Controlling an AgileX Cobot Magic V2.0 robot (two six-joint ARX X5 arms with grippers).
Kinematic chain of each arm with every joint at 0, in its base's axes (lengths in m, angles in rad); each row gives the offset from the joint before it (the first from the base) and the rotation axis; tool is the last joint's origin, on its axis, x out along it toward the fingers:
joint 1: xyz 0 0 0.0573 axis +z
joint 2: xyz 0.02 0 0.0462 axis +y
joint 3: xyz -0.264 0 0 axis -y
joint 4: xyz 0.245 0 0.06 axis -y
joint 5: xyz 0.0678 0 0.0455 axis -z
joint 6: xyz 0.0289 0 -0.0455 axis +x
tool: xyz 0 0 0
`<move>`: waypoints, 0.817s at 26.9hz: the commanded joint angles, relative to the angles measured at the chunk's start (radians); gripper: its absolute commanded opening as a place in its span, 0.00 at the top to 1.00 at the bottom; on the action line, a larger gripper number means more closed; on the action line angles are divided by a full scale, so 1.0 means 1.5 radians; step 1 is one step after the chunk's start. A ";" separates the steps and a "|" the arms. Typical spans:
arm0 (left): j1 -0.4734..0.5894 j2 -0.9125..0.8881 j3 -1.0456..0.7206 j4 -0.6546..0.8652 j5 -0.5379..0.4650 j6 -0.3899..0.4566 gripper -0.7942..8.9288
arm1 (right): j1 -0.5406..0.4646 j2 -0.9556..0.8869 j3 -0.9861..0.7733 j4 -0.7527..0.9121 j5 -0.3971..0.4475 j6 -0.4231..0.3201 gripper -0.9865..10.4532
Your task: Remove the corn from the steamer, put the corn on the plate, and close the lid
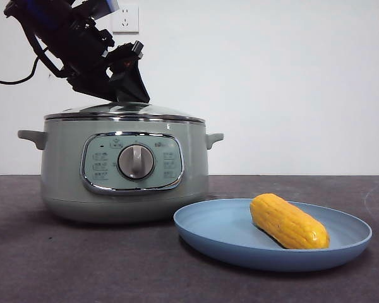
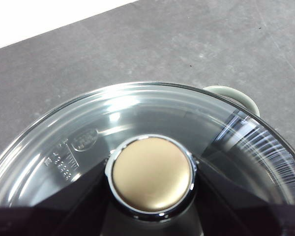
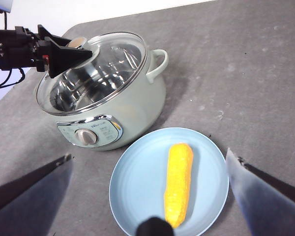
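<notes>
One corn lies on one plate; the lid covers the steamer, left gripper at its knob, grip unclear; right gripper gapes wide.

A: Item count, please.

B: One steamer, with one lid on it; the lid carries one knob. One dial on the panel, two side handles.

A: Bench contents beside it?

B: One plate, one corn on it. Two wall sockets in the front view.

A: Arms?

B: Two grippers: left gripper, right gripper, two jaws each.
</notes>
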 commanded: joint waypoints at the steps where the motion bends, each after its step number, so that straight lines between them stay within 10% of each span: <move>1: -0.003 0.000 -0.001 -0.017 0.000 0.001 0.84 | 0.002 0.001 -0.004 0.005 -0.001 -0.006 0.42; 6: -0.003 0.000 -0.001 -0.011 0.000 0.001 0.33 | 0.002 0.001 -0.004 0.005 -0.001 -0.006 0.42; 22: -0.002 -0.125 -0.001 -0.080 0.000 -0.008 0.34 | 0.002 0.001 -0.004 -0.007 -0.018 -0.036 0.42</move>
